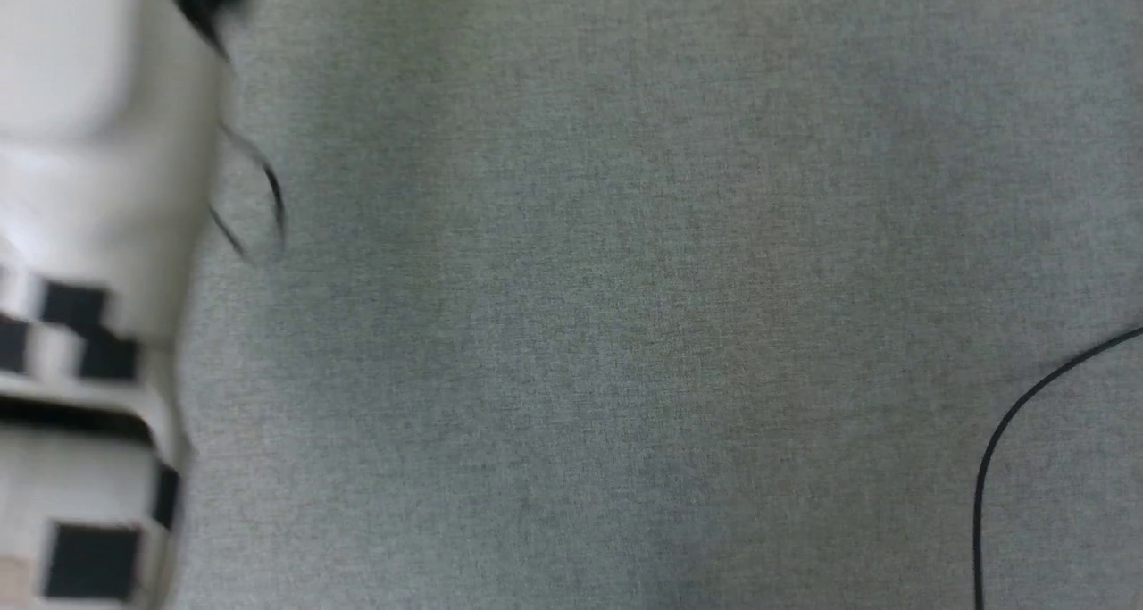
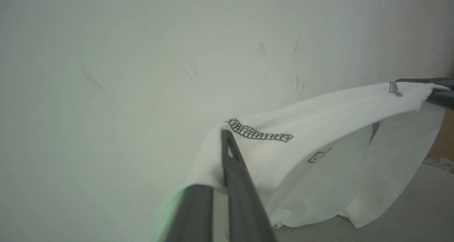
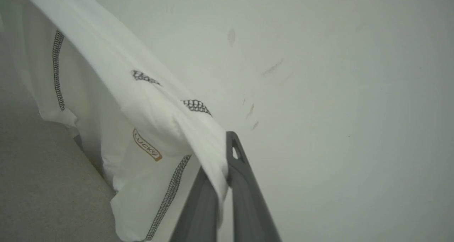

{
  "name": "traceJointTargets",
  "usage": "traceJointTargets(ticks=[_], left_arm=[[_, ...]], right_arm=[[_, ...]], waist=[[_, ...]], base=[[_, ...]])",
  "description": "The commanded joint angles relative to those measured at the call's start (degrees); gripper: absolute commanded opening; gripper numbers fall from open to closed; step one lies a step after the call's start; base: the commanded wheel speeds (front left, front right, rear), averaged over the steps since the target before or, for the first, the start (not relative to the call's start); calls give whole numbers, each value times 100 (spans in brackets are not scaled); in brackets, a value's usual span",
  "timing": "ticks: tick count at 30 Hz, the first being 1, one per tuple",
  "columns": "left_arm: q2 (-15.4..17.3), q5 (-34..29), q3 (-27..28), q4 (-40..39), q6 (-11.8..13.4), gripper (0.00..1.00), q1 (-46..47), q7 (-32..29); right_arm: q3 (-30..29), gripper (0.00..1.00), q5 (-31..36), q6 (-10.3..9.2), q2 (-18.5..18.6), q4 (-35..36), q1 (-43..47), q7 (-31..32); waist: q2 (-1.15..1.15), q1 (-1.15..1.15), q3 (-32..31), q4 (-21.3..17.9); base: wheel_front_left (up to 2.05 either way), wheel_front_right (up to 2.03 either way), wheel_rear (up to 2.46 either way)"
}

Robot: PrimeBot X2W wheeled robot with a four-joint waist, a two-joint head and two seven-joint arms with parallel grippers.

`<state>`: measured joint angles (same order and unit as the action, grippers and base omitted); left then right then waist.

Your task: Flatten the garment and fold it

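The garment [image 2: 330, 142] is a thin white top with dark stitching, lifted and stretched between both grippers in front of a pale wall. In the left wrist view my left gripper [image 2: 221, 153] is shut on one bunched edge, and the cloth covers one finger. At that view's far right edge, the right gripper's dark fingers [image 2: 439, 91] pinch the other end. In the right wrist view my right gripper [image 3: 221, 160] is shut on the garment [image 3: 117, 103], which runs up and to the left. Its lower part hangs down onto the grey surface [image 3: 42, 185].
The head view looks down on grey fabric surface [image 1: 625, 306]. A blurred pale forearm [image 1: 89, 235] with black and white checker marks is at the left edge. A thin black cable [image 1: 1000, 449] curves in at the lower right. The wall [image 2: 142, 57] carries faint scuffs.
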<state>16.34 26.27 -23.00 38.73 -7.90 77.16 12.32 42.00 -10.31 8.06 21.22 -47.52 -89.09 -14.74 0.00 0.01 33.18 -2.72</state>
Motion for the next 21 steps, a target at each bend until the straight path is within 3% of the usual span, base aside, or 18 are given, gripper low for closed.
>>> traceJointTargets(ticks=[1, 8, 16, 21], left_arm=[[-24, 78, -28, 80, 46, 0, -457, 114], [-100, 90, -356, -11, 44, 0, -2353, 253], [218, 195, -484, -570, 127, 0, -4328, 246], [477, 299, -609, -1124, 254, 0, -5345, -98]], right_arm=[[-39, 0, -13, -57, 59, 128, 476, -21], [407, 0, -188, -57, 130, 1040, 2381, -25], [1551, 0, -652, -57, 489, 1975, 3822, -24], [2302, 0, -1088, -57, 755, 2341, 4401, 121]], waist=[[0, -1, -356, 173], [0, -1, -1188, 219], [0, -1, -2083, 306], [0, -1, -2546, 421]], base=[[0, 0, 0], [0, 0, 0], [0, 0, 0], [0, 0, 0]])
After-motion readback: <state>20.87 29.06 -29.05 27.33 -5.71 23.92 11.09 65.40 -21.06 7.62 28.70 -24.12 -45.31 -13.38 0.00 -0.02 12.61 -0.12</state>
